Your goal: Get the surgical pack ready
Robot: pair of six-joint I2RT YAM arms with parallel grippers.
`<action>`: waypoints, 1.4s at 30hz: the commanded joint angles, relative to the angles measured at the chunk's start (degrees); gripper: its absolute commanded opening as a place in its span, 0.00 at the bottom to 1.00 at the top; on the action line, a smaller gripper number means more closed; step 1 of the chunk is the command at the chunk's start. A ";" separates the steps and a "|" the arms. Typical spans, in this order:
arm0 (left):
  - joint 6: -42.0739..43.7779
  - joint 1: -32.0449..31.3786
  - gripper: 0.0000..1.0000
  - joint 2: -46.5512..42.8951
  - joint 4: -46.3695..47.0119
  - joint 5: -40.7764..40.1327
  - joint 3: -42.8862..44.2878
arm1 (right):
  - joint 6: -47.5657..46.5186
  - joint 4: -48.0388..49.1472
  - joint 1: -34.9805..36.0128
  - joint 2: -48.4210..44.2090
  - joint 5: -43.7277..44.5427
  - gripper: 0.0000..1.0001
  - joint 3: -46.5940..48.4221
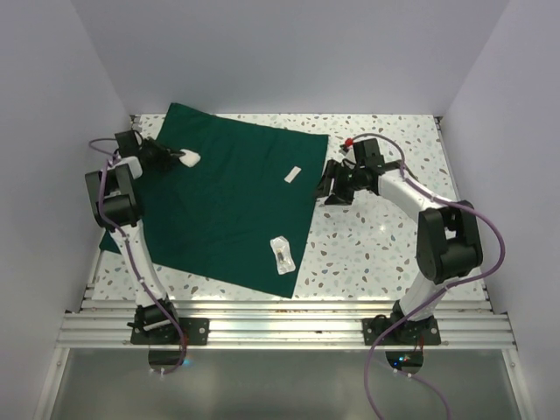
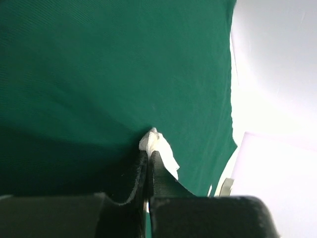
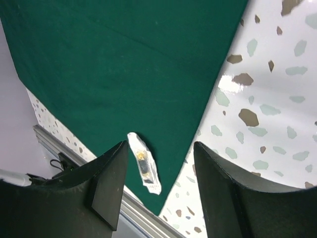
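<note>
Top external view: our big dark green cloth drape [image 1: 227,206] lies spread out on the speckled table [image 1: 385,254].
We see our left gripper [image 1: 182,158] pinched tight on a small white wad [image 1: 190,158], maybe a pad, at the cloth's far left. Our right gripper [image 1: 332,188] is just beside the cloth's right edge, jaws apart, holding nothing.
</note>
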 commanded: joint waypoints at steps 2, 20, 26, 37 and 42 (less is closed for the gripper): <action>10.84 -3.97 0.00 -10.90 -5.99 2.71 -1.17 | -7.03 -4.79 1.10 1.94 -2.70 0.60 6.98; 18.95 -21.27 0.00 -58.19 -7.06 16.16 -40.28 | -16.27 12.69 13.23 -1.93 -21.51 0.99 12.87; 19.39 -24.37 0.00 -64.26 -3.19 22.13 -45.39 | -19.62 12.61 14.02 0.18 -25.64 0.98 15.60; 13.15 -27.26 0.00 -64.97 9.38 30.67 -49.09 | -14.52 20.87 17.53 0.36 -32.85 0.93 11.82; 12.98 -27.53 0.00 -64.80 9.65 31.11 -49.08 | -11.36 24.81 19.12 0.18 -34.52 0.89 9.10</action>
